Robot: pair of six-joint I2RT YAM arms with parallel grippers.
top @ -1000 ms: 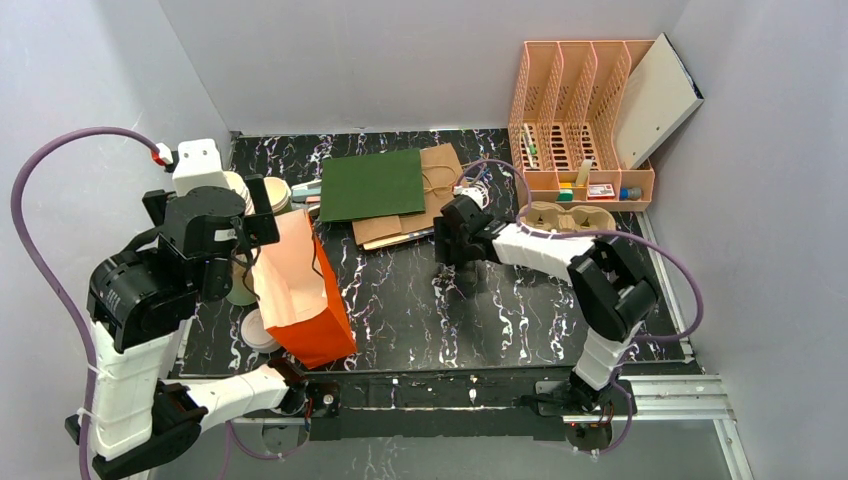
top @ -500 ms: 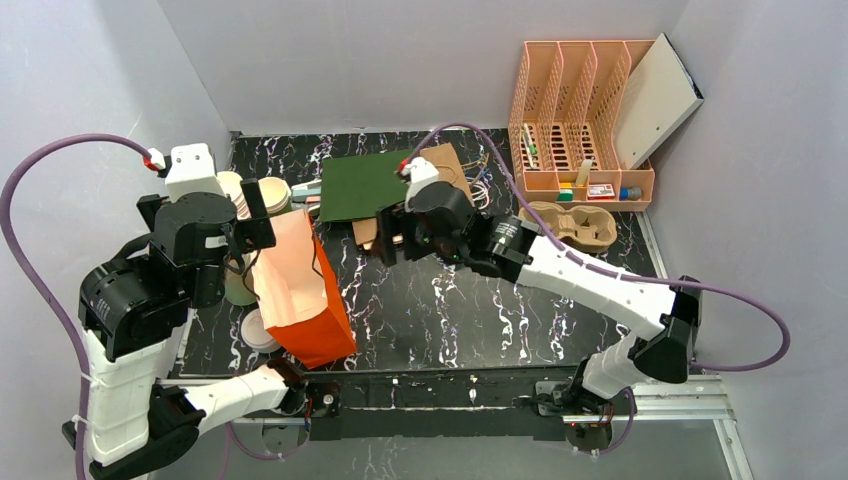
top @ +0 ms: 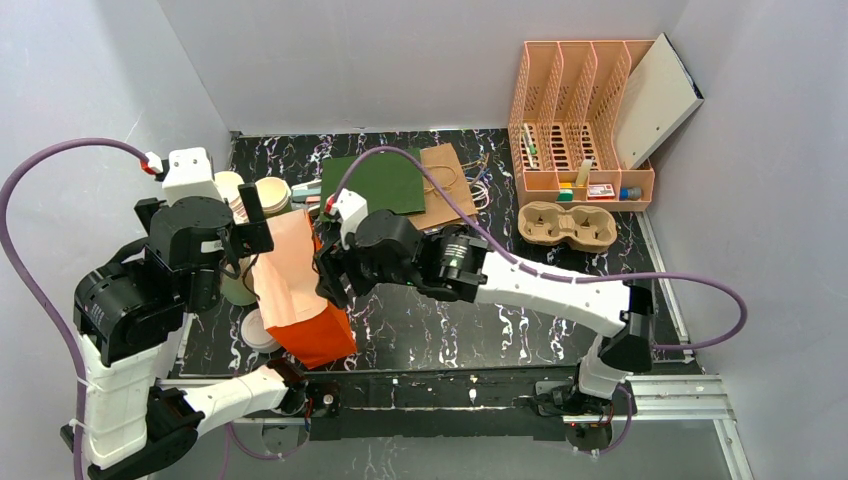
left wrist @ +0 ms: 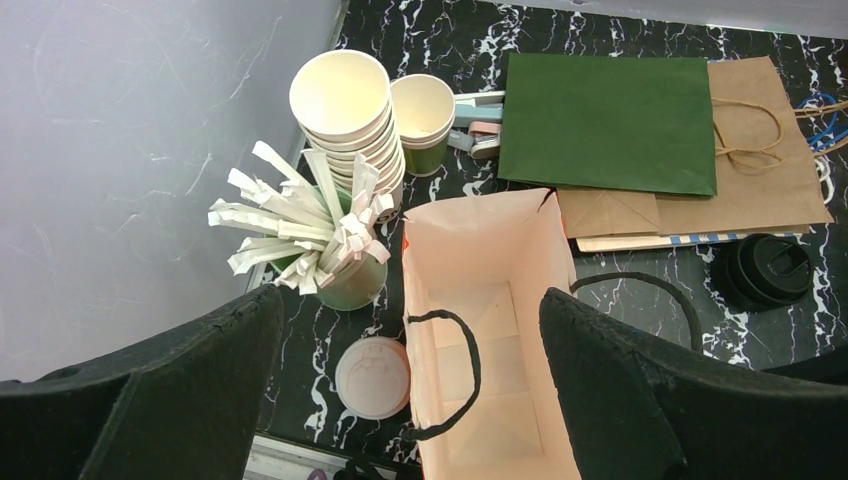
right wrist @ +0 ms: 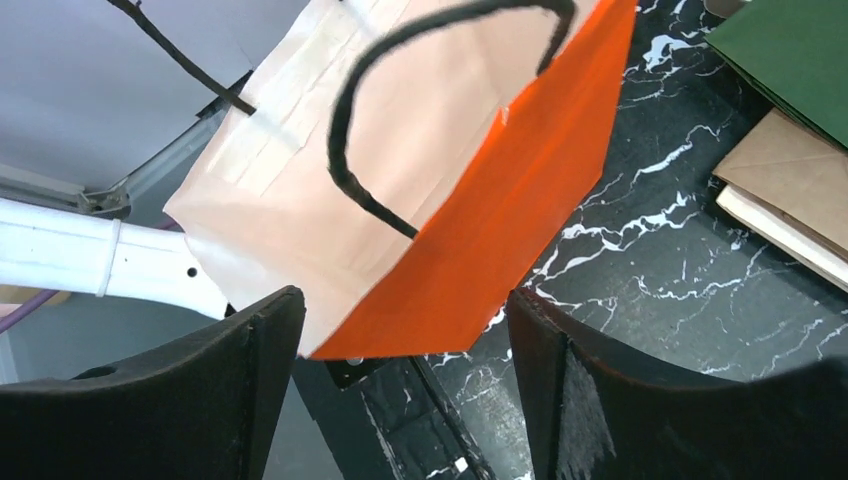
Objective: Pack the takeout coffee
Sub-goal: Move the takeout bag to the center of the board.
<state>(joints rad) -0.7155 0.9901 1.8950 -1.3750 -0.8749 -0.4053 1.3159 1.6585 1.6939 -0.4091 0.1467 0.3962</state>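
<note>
The takeout coffee (left wrist: 765,270) shows only in the left wrist view. Its round black lid is seen from above, on the table right of the bag and below the flat brown bags. In the top view my right arm hides it. The orange paper bag (top: 300,290) stands open, pale inside, with black handles (left wrist: 470,370). My left gripper (top: 207,222) hovers above the bag's left rim, open and empty (left wrist: 410,400). My right gripper (top: 328,272) is open and empty beside the bag's right wall, framing its lower corner (right wrist: 400,400).
Left of the bag are a stack of white cups (left wrist: 345,110), a lidless green cup (left wrist: 422,110), a green cup of wrapped straws (left wrist: 340,270) and a white lid (left wrist: 372,375). Flat green (left wrist: 610,120) and brown (left wrist: 770,160) bags lie behind. A pink organiser (top: 580,120) and a cup carrier (top: 567,225) are at the back right.
My right arm has swung left from the table's middle to the orange bag's right side. My left gripper stays above the bag, shifted only slightly.
</note>
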